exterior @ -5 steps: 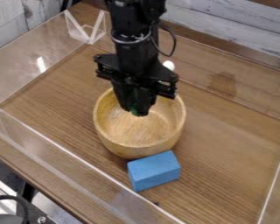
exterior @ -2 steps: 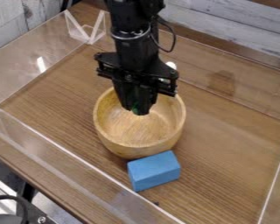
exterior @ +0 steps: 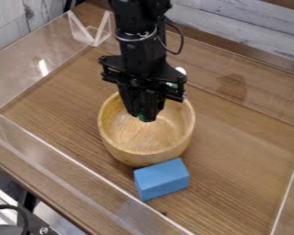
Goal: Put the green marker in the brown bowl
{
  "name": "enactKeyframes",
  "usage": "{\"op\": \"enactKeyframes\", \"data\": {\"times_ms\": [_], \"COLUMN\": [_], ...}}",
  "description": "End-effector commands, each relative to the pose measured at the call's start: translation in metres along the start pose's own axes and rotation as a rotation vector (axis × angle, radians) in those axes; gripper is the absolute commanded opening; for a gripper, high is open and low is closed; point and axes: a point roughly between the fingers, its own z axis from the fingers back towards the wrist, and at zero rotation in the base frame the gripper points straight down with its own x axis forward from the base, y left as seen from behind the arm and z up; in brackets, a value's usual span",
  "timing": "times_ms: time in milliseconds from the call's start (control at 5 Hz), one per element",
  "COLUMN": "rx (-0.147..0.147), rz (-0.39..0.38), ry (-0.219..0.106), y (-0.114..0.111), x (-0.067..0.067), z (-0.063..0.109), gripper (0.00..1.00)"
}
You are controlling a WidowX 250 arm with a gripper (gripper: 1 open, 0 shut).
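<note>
The round light-brown wooden bowl [exterior: 146,134], thick-rimmed and grained, sits near the worktop's [exterior: 235,138] middle. The black tool [exterior: 144,114], pressed together, points down over its hollow; a bit of green marker shows between its fingertips.

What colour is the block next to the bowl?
Blue. The block shows clearly in the camera view.

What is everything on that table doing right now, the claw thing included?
gripper: pointing straight down over the bowl, jaws shut.
green marker: partly visible at the jaw tips; held in the gripper.
brown bowl: upright on the table; what shows of its inside looks empty.
blue block: lying flat just beside the bowl, untouched.
</note>
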Motion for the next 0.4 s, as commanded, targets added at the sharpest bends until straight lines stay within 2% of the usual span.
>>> {"op": "enactKeyframes", "data": {"times_ms": [0, 200], "rx": [-0.008, -0.013], "rz": [-0.002, -0.008], "ry": [-0.049, -0.048], "y": [0.0004, 0.0006], "x": [0.0116, 0.0122], "z": [0.0126, 0.0140], "gripper": [0.00, 0.00]}}
